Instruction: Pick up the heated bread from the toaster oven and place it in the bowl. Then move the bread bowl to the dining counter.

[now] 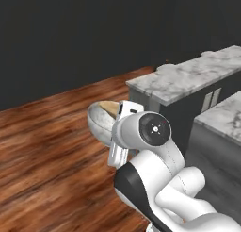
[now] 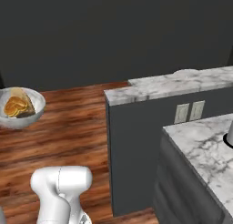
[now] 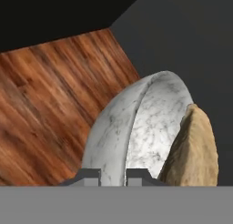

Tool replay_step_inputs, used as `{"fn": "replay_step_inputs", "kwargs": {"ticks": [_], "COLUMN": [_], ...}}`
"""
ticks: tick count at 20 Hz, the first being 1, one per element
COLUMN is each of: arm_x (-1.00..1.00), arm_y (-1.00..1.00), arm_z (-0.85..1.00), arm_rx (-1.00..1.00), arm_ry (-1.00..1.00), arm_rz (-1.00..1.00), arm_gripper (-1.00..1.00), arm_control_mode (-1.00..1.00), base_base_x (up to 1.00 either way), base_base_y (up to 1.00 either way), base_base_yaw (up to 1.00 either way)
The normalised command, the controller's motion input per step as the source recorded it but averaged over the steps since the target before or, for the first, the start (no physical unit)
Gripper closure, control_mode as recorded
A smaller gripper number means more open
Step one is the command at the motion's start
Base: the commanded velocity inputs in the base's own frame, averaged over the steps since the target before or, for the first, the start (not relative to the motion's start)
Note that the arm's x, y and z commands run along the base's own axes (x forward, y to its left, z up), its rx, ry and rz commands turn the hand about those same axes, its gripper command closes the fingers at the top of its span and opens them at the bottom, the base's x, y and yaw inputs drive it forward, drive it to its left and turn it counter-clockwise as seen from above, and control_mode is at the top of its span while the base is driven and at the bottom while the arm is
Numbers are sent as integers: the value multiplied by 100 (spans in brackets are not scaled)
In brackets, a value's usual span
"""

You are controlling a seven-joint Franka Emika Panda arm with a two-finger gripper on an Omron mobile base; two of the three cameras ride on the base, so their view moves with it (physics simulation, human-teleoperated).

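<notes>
Item: grey-white marbled stone bowl (image 3: 136,132), rim clenched in my end effector (image 3: 113,175), golden bumpy bread (image 2: 16,106) inside. Handling: carry level, slow, toward veined marble dining tabletop (image 1: 188,75).

Both base views looked forward and down from behind the arm, sharing the marble bowl (image 1: 100,120), wood floor (image 1: 42,151) and marble counter (image 2: 182,84). Hand view sat close along the bowl's rim, rolled sideways.

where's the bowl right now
The bowl is held up over the wood floor, its rim pinched in the gripper. It sits at the far left of the right base view, left of the marble-topped counter, with bread inside.
</notes>
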Motion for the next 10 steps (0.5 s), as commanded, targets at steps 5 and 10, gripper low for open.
{"fn": "replay_step_inputs", "kwargs": {"ticks": [5, 10], "arm_x": [0, 0], "arm_y": [0, 0], "arm_z": [0, 0], "arm_rx": [0, 0], "arm_ry": [0, 0], "arm_rz": [0, 0], "arm_gripper": [100, 100], "arm_control_mode": [100, 100], "base_base_x": [100, 100], "base_base_y": [86, 87], "base_base_yaw": [-50, -56]}}
